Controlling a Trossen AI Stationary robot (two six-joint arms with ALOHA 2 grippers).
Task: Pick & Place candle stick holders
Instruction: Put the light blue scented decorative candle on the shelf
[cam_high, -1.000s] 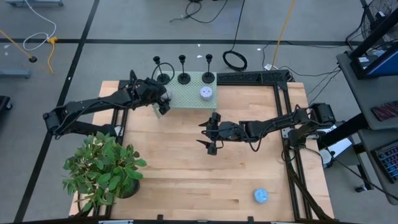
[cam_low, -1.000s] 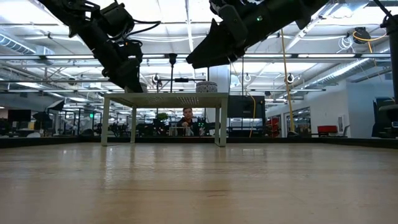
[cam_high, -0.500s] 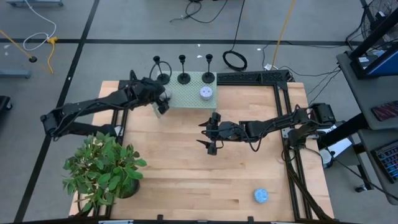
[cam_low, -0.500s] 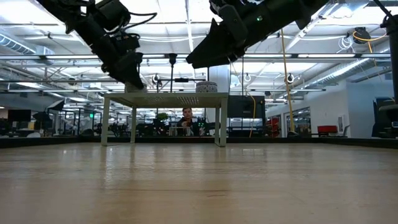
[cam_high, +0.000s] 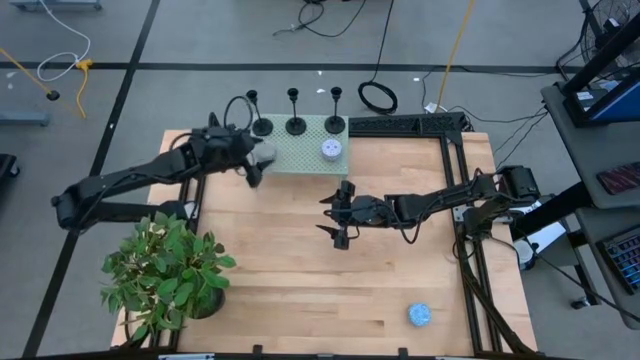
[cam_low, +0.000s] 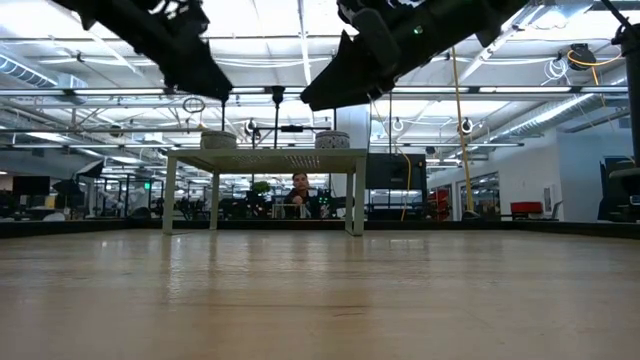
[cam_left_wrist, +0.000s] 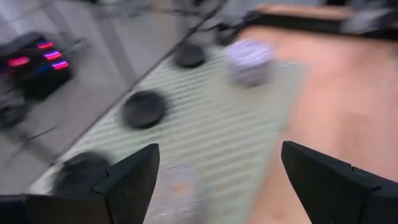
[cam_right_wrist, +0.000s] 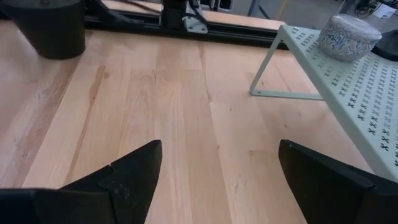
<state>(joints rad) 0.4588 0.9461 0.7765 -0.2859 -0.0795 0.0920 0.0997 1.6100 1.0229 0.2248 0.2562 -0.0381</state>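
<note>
Three candle stick holders (cam_high: 293, 124) are lined along the far edge of the green perforated shelf (cam_high: 300, 155) | left tool (cam_high: 250, 168) held wide and empty beside the shelf's end | right tool (cam_high: 335, 215) wide, empty, idling mid-table | holders judged light, rigid, top-heavy — best taken by the thin stem.

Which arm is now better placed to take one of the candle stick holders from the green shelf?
Probably the left. The left gripper is open at the shelf's left end, close to the candle stick holders. The right gripper, also open, hangs mid-table, farther away.
</note>
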